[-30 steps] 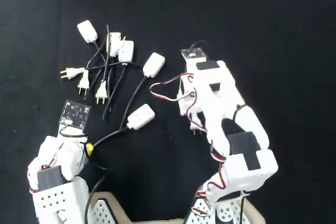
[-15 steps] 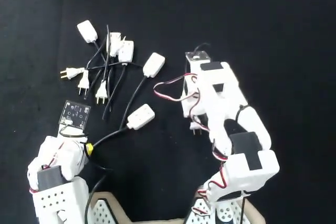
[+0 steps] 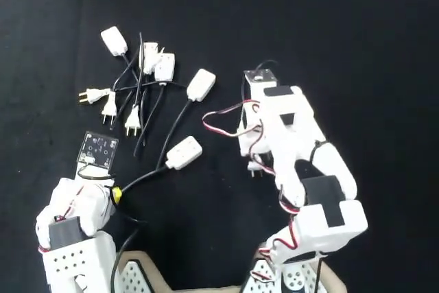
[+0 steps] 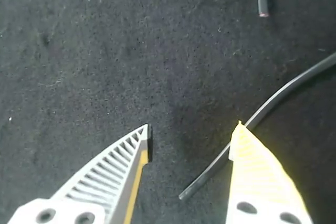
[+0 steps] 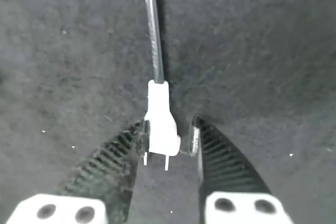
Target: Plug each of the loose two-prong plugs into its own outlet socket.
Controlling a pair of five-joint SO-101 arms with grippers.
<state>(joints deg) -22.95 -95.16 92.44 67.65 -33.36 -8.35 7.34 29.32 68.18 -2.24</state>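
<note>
Looking down in the high view, we see a black table [image 3: 384, 46] with a group of white outlet sockets [image 3: 201, 84] at its far left part. Their black cables cross one another there. Three loose plugs [image 3: 110, 106] lie near each other at the left side of this group, and they are not plugged into a socket. One socket more [image 3: 184, 152] lies apart from the group, nearer to the arms and between them.

The left arm [image 3: 72, 217] is at the near left corner. The right arm [image 3: 295, 149] stretches over the middle of the table, well apart from the group. Under its front end we see a plug [image 3: 253, 167] as a small white piece.

In the left wrist view, the left gripper [image 4: 193, 136] is low over the table. Its jaws stand wide apart, one white finger [image 4: 121, 166] and one yellow, with the end of a black cable between them. This cable [image 4: 273, 103] lies on the table and passes just beside the yellow tip.

In the right wrist view, the right gripper [image 5: 169, 129] has its jaws part open around the white body of the plug. The two prongs point back toward the camera. The plug's dark cable goes straight away from the gripper over the table. We cannot tell if the plug touches the table.
</note>
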